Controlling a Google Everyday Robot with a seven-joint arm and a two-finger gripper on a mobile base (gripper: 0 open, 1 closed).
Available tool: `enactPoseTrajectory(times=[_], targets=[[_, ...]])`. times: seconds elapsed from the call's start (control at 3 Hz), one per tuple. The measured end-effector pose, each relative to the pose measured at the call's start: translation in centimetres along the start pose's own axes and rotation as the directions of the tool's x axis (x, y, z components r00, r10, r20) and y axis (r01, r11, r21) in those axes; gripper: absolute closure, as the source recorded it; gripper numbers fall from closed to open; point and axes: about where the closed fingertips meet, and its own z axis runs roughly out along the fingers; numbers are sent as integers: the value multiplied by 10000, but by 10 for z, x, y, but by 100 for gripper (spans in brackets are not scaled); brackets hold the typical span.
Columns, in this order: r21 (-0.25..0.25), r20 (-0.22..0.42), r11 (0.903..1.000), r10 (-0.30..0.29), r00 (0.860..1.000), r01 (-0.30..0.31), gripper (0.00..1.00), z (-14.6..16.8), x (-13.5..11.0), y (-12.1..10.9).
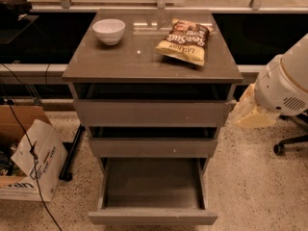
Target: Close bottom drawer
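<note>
The bottom drawer (pixel 153 216) is the lowest of three grey-brown drawers. It is pulled far out toward me, and its deep box (pixel 153 183) is empty. Its flat front has no handle. My gripper (pixel 248 114) is the cream-coloured end of the white arm (pixel 286 88) at the right. It hangs beside the cabinet's right side at the height of the top drawer, well above and to the right of the bottom drawer front, and holds nothing that I can see.
The top drawer (pixel 153 113) and the middle drawer (pixel 153 147) stand slightly out. A white bowl (pixel 109 31) and a chip bag (pixel 185 41) lie on the cabinet top (pixel 120 64). A cardboard box (pixel 29 160) and cables are at the left, and a chair base (pixel 288 144) is at the right.
</note>
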Motion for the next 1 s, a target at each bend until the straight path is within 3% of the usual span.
enactPoseTrajectory(times=[0.33, 1.0], targets=[[-75, -43, 10000, -19, 10000, 18, 100, -1, 1, 3], [-372, 294, 9993, -20, 9996, 31, 100, 59, 15, 18]])
